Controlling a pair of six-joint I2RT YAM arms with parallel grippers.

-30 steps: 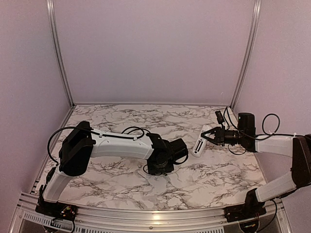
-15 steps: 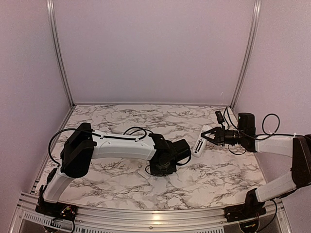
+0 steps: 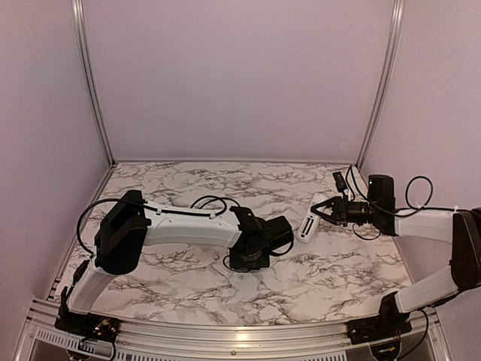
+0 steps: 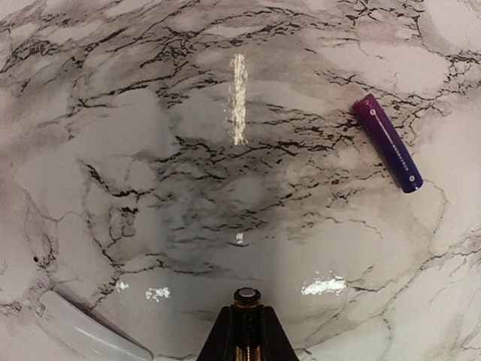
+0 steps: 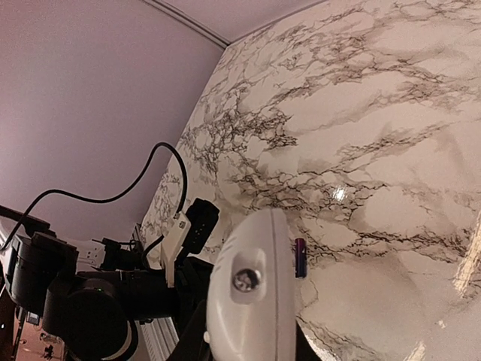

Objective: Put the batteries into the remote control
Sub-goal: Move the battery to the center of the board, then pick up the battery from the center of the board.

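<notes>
Presently the left gripper (image 4: 246, 320) is clamped on the held battery (image 4: 246, 295). Its jaws are narrow, with no gap showing either side. The wrist view shows this cell end-on: a round metal cap towards the table and a gold-coloured body between the dark fingers (image 4: 222, 338). The cap rests on the marble-patterned table (image 3: 188, 180).

The loose battery (image 4: 388, 143) lies flat on the table, far and right of the left gripper and well apart from it. It has a purple-to-blue body and lies at a slant. Nothing covers it or lies between it and the gripper. A pale flat piece (image 4: 90, 331) lies on the table at the near left of the left wrist view, just beside the fingers. What it is cannot be told.

The right gripper (image 3: 325, 212) is closed on the remote control (image 3: 307, 226), gripping its upper end. The white body points down towards the near side, only slightly left, and stops short of the left arm. Whether the remote's lower end touches the table cannot be told.

In the right wrist view the remote's rounded end, with one screw (image 5: 246, 280), fills the near foreground and hides the right fingers. The loose battery shows just past its edge.
</notes>
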